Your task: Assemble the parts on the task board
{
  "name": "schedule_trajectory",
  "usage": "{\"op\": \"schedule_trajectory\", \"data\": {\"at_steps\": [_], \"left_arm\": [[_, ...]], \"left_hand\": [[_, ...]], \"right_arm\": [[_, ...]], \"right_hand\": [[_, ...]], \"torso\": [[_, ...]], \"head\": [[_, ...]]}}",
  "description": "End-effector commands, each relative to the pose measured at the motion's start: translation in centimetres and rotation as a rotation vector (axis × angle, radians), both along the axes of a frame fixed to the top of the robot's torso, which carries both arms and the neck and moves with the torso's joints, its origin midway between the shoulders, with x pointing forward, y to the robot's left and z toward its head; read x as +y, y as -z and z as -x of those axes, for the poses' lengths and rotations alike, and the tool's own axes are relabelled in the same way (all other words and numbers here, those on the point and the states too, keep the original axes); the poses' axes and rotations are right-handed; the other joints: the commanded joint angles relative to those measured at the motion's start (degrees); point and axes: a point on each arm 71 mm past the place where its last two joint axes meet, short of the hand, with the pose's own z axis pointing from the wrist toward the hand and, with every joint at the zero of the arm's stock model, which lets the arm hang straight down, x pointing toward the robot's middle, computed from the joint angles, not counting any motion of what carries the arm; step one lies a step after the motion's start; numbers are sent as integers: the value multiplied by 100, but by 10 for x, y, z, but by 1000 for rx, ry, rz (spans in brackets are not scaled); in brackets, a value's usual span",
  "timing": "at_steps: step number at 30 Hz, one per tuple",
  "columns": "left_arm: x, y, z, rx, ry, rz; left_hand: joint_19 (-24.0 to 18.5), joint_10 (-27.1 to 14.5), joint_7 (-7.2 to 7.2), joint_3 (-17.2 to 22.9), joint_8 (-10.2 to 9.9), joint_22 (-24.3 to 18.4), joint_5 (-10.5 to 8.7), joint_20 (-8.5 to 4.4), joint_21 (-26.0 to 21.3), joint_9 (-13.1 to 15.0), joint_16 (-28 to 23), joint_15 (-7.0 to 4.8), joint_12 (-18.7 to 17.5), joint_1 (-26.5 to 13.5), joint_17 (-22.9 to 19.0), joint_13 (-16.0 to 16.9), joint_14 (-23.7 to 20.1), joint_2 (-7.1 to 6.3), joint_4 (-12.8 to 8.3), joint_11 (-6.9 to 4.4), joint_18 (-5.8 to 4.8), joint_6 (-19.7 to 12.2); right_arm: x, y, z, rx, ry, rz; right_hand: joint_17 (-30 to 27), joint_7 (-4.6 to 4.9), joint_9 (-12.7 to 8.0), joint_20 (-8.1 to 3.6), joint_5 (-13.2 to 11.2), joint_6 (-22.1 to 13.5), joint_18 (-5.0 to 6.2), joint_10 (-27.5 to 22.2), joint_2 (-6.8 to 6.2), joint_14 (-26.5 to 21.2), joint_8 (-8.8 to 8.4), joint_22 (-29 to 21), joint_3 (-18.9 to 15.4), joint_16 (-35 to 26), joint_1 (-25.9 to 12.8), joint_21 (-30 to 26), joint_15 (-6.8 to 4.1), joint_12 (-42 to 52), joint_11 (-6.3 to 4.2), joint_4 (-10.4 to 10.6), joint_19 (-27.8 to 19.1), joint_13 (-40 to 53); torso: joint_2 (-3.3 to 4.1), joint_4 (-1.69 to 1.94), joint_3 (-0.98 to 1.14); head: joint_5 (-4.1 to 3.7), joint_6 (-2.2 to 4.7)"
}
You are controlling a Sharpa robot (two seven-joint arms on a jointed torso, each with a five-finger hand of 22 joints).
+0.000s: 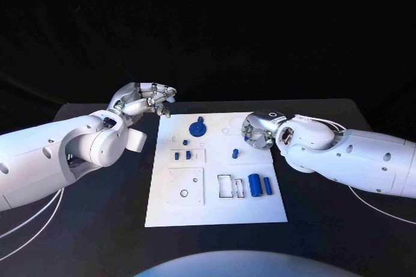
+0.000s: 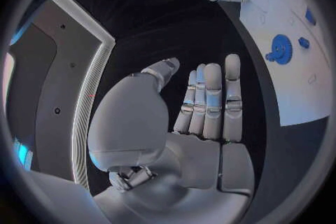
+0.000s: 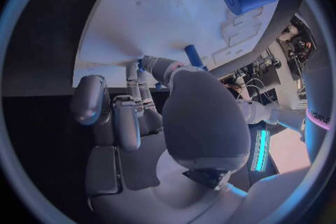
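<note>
A black bench (image 1: 104,229) stands under a dark backdrop (image 1: 208,36). Thin white cables (image 1: 35,220) trail across its near left corner, and another white cable (image 1: 382,208) crosses its right side.

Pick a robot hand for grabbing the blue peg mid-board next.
Right, probably: the right robot hand already hovers over the board's edge near the blue peg; the left robot hand sits off the board.

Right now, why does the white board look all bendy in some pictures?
In the head view the task board keeps straight edges. In the left wrist view its edge curves, and in the right wrist view it bulges round: fisheye lenses bend straight lines.
</note>
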Motion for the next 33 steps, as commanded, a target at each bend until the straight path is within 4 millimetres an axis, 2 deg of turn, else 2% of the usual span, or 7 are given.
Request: {"op": "schedule_trajectory", "data": {"at_steps": [1,18,22,27,28,33], "left_arm": [[-1,-1,0,-5,-4,10],[0,-1,0,3,-4,7],[-1,-1,1,5,-4,7],[-1,-1,1,6,-4,6],[-1,-1,1,6,-3,6],[-1,0,1,8,-3,6]], "left_hand": [[39,1,7,-33,-36,-8,-3,3,-18,-11,24,2,-30,32,50,-16,46,47,4,10,105,-43],[49,-13,13,-39,-38,-13,-5,5,-24,-12,22,7,-43,36,40,-25,50,57,12,18,103,-50],[53,-17,14,-38,-37,-16,-4,6,-27,-11,19,8,-47,37,35,-27,49,67,16,19,102,-50],[56,-19,14,-36,-35,-18,-2,6,-30,-11,22,10,-51,44,40,-30,53,77,18,20,102,-49],[58,-20,13,-34,-34,-19,1,7,-31,-10,21,10,-52,49,39,-32,53,83,18,20,101,-48],[62,-22,13,-32,-32,-22,9,7,-34,-10,20,11,-56,57,38,-35,54,93,19,20,101,-47]], "right_arm": [[2,6,2,25,-8,34],[9,16,1,54,-8,56],[12,20,2,64,-15,81],[14,21,4,47,-14,86],[14,20,4,34,-11,79],[14,18,4,1,1,60]], "right_hand": [[269,-5,9,-10,34,29,-94,44,19,326,30,22,40,32,-28,48,-32,-39,-5,-11,56,-9],[293,-36,37,-29,31,101,-107,169,47,335,75,80,100,52,-108,125,-57,-66,-36,-22,90,-37],[289,-53,50,-36,30,130,-109,209,47,334,94,93,105,52,-136,139,-66,-74,-49,-26,95,-43],[300,-104,100,-72,98,250,-117,368,119,338,173,134,174,64,-127,188,-111,-104,-101,-88,114,-51],[306,-134,135,-95,73,328,-125,471,184,341,227,167,220,70,-101,234,-139,-105,-135,-127,134,-45],[319,-168,215,-140,77,418,-136,632,261,347,314,215,283,82,-81,291,-184,-140,-183,-225,159,-39]], "torso": [[-3,1,3],[0,0,-2],[1,9,-7],[-8,-4,-7],[-9,-5,-6],[-7,-2,-4]], "head": [[5,-14],[3,-28],[12,-46],[28,-66],[31,-66],[19,-69]]}}
